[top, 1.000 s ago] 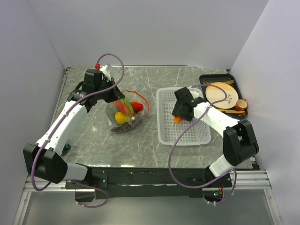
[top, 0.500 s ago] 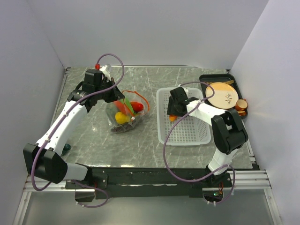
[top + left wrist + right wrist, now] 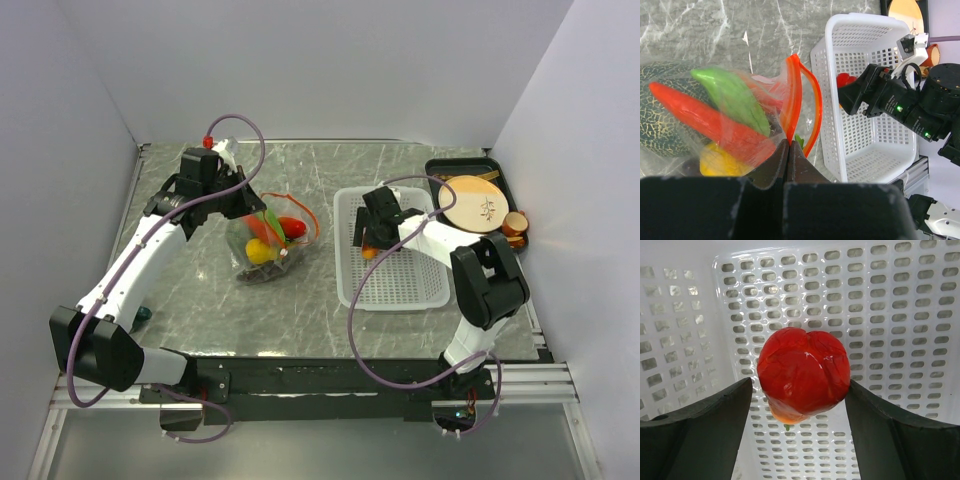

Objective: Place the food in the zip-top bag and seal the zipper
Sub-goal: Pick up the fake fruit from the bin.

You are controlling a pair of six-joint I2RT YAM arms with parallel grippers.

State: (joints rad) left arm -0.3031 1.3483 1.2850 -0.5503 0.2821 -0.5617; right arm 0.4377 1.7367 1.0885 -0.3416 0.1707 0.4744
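Observation:
The clear zip-top bag (image 3: 262, 250) lies left of centre, with its orange-red zipper (image 3: 308, 218) looped open toward the basket. Inside are food pieces: a long red piece (image 3: 705, 120), a green piece (image 3: 732, 95), a yellow piece (image 3: 722, 160) and a dark green netted fruit (image 3: 655, 120). My left gripper (image 3: 246, 206) is shut on the bag's mouth edge at the zipper (image 3: 792, 95). My right gripper (image 3: 369, 243) is open around an orange-red tomato (image 3: 804, 371) on the basket floor, near the basket's left wall.
The white perforated basket (image 3: 400, 290) stands right of centre. A black tray (image 3: 440, 168) at the back right holds a tan wooden disc (image 3: 468, 200) and a small brown cup (image 3: 515, 222). A small dark object (image 3: 143, 313) lies by the left wall.
My right gripper has moved slightly left and down in the basket, and opened wider. The left arm and the bag have not moved.

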